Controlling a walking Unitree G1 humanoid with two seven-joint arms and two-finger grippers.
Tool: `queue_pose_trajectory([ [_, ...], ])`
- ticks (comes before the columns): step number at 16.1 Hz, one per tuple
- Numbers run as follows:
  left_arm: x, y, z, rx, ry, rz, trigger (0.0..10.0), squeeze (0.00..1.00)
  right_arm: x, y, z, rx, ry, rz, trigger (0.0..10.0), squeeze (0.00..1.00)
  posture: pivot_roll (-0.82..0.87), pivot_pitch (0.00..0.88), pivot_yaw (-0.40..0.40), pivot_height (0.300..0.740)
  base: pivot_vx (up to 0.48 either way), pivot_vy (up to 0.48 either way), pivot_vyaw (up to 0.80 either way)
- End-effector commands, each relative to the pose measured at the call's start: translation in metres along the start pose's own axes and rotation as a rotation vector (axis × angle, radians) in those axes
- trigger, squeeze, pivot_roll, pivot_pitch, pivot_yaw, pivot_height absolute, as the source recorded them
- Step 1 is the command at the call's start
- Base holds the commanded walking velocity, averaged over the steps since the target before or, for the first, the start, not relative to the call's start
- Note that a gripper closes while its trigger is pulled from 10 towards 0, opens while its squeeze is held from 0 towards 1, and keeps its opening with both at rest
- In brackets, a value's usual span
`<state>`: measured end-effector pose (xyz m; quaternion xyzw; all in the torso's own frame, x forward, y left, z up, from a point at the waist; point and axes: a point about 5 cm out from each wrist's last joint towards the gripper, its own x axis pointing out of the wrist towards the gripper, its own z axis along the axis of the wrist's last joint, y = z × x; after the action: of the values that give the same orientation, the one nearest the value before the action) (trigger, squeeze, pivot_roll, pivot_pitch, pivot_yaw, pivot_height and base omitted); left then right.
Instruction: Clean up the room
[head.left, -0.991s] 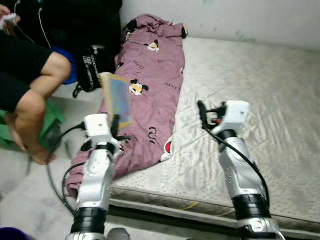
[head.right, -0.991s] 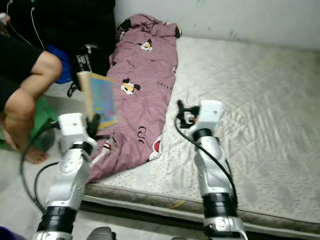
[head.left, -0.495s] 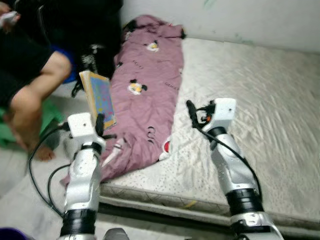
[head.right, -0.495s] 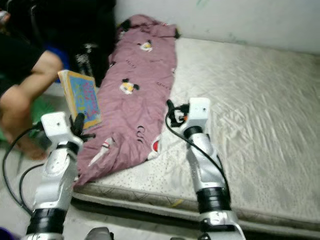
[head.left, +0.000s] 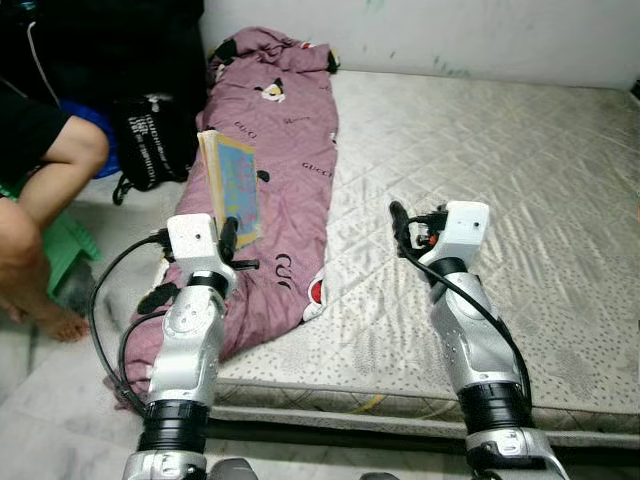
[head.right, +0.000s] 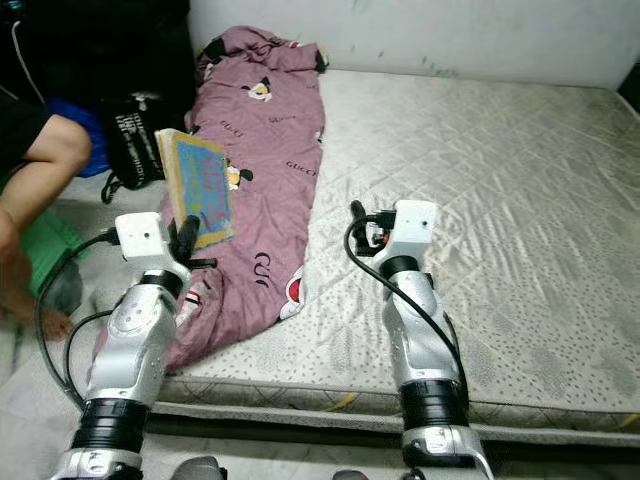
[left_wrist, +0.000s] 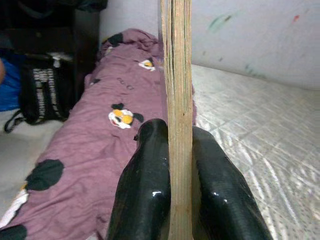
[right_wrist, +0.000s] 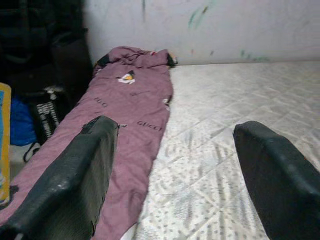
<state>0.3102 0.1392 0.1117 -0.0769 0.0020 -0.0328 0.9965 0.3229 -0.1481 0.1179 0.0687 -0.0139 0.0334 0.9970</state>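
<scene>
My left gripper (head.left: 229, 232) is shut on a thin book (head.left: 232, 185) with a blue and yellow cover, held upright on edge above the left side of the mattress. In the left wrist view the book's page edge (left_wrist: 178, 90) runs between the two black fingers (left_wrist: 145, 185). My right gripper (head.left: 397, 222) hovers open over the middle of the mattress, nothing between its fingers (right_wrist: 75, 175). A purple blanket (head.left: 285, 140) with cartoon prints lies lengthwise along the mattress's left edge, under the book.
The bare quilted mattress (head.left: 520, 200) lies on a low base against a white wall. A black bag (head.left: 150, 135) leans beside the blanket. A seated person's leg and bare foot (head.left: 40, 300) are at the left, by a green stool (head.left: 70, 245).
The camera has swung right and back, shifting the whole scene. The book stays clamped in my left gripper, and my right gripper stays open over the mattress.
</scene>
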Motion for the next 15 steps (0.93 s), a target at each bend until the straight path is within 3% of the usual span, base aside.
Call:
queue_pose_trajectory([
  [1,0.004,-0.001,0.009,0.007,-0.034,-0.012,10.0,0.0,-0.001,0.002,0.002,-0.003,-0.013,0.0,10.0,0.0,-0.03,0.033,0.027,0.74,0.0,0.0,0.0],
  [4,0.004,-0.002,0.008,-0.002,-0.038,-0.01,10.0,0.0,0.0,0.006,0.002,0.008,-0.014,0.007,10.0,0.0,-0.03,0.038,0.02,0.74,0.0,0.0,0.0],
  [8,0.002,-0.005,0.006,-0.015,-0.033,-0.014,10.0,0.0,0.0,0.003,0.005,-0.045,-0.03,0.013,10.0,0.0,-0.03,0.05,0.022,0.74,0.0,0.0,0.0],
  [15,0.004,-0.005,0.006,-0.014,-0.027,-0.023,10.0,0.0,-0.002,-0.004,0.0,-0.03,-0.003,-0.034,10.0,0.0,-0.03,0.055,0.022,0.74,0.0,0.0,-0.1],
])
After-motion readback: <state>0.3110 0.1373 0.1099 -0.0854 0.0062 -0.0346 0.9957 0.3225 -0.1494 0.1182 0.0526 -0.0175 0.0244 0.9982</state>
